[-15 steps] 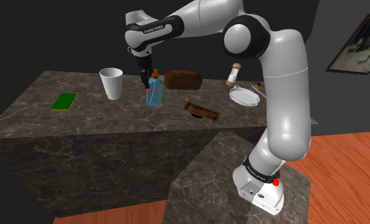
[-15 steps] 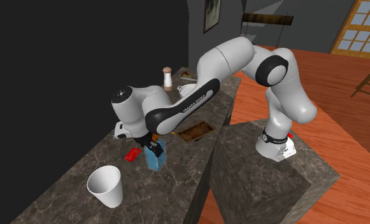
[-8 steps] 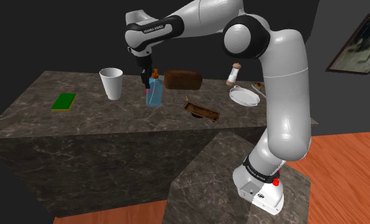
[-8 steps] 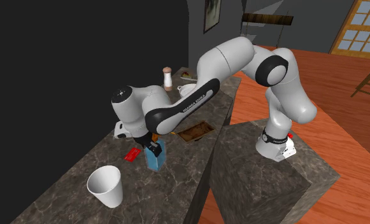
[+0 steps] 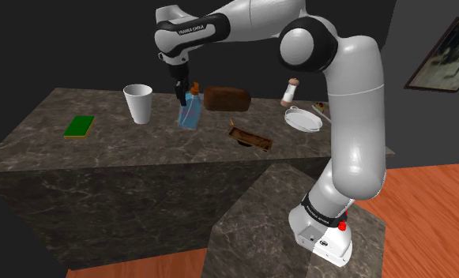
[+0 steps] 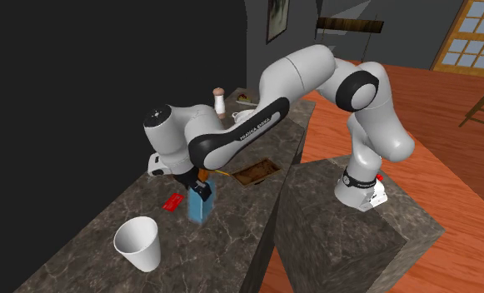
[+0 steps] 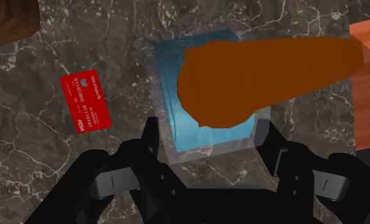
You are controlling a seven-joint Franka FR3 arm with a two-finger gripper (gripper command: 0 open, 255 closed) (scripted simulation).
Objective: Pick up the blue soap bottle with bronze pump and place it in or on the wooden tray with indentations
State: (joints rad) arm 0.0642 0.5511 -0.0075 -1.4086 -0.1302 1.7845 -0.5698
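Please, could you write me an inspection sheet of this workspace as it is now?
Surface: dark marble counter, no damage seen.
Job's things: blue bottle with brown pump, clasped in the fingers; brown tray on the counter, apart from it.
Clutter: white cup, green sponge, brown block, shaker, plate, red card.
Grippers: gripper shut on the bottle.
Cables: nothing seen.
Surroundings: orange floor, framed picture, black area behind the counter.

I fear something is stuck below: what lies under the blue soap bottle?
Around the soap bottle only dark marbled countertop shows; the red card lies beside it, not under. The spot beneath is covered by the bottle and its brown pump.
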